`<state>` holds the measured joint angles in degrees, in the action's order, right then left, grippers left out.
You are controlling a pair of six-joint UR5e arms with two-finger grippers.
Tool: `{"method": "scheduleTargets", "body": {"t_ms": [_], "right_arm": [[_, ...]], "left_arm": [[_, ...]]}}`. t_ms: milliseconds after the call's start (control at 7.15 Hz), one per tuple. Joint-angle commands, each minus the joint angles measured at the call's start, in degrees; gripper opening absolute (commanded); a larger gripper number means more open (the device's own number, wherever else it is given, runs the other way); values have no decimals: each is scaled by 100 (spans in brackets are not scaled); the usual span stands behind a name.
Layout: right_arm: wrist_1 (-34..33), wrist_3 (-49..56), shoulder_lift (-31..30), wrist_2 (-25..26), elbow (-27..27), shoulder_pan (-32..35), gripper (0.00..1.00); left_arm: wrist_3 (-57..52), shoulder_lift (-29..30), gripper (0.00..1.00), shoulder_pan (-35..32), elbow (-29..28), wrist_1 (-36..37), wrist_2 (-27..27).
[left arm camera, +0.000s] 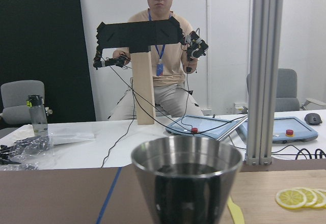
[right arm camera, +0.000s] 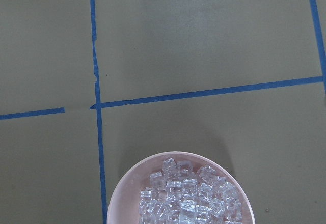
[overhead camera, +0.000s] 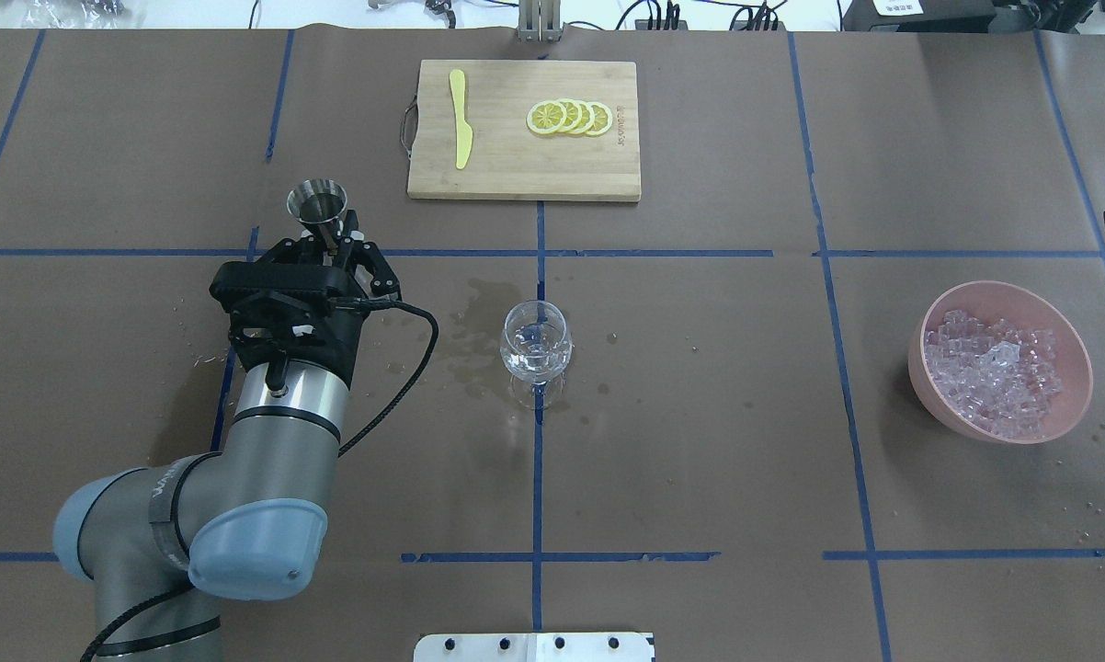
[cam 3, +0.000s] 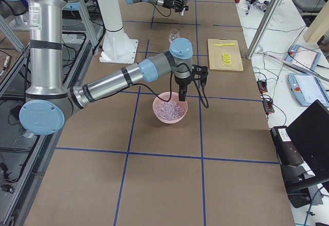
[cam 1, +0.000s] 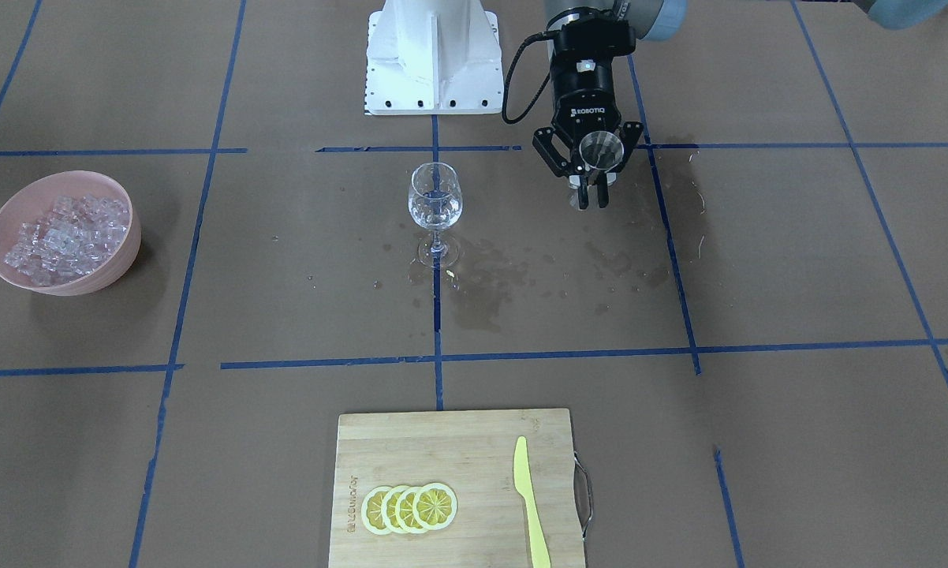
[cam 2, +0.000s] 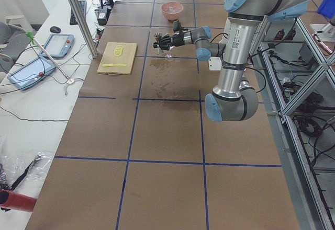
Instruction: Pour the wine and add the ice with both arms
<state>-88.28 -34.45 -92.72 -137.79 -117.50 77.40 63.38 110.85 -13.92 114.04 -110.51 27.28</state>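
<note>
My left gripper (overhead camera: 336,241) is shut on a small upright steel cup (overhead camera: 318,204), held left of the stemmed glass (overhead camera: 535,342). In the front-facing view that gripper (cam 1: 594,189) holds the cup (cam 1: 600,150) right of the glass (cam 1: 435,203). The cup (left arm camera: 187,183) fills the bottom centre of the left wrist view, and its inside is too dark to read. A little clear wine (cam 1: 434,213) sits in the glass bowl. Ice (overhead camera: 998,368) fills a pink bowl (overhead camera: 929,368). My right gripper (cam 3: 181,97) hangs just over that bowl (cam 3: 157,108); it is open. Ice (right arm camera: 188,198) shows below the right wrist camera.
A bamboo cutting board (overhead camera: 516,175) with lemon slices (overhead camera: 571,118) and a yellow knife (overhead camera: 461,119) lies at the far edge. Dark wet stains (cam 1: 490,284) mark the paper around the glass. The white base column (cam 1: 433,55) stands at the robot side. A person (left arm camera: 160,56) sits beyond the table.
</note>
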Motion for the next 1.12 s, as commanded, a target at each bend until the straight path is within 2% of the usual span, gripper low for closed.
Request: {"method": "scheduleTargets", "body": {"t_ms": [0,419,979], "right_arm": [[13,0,0,33,-18,-32,100],[13,0,-9,42,-27,-41,100],[13,0,-9,42,-27,-41,100]], "left_arm": [[-1227,304,0,39,-223,-856,365],[-1249,543,0,74,-251,-850,787],[-1266,683,0,135,-602,-850,699]]}}
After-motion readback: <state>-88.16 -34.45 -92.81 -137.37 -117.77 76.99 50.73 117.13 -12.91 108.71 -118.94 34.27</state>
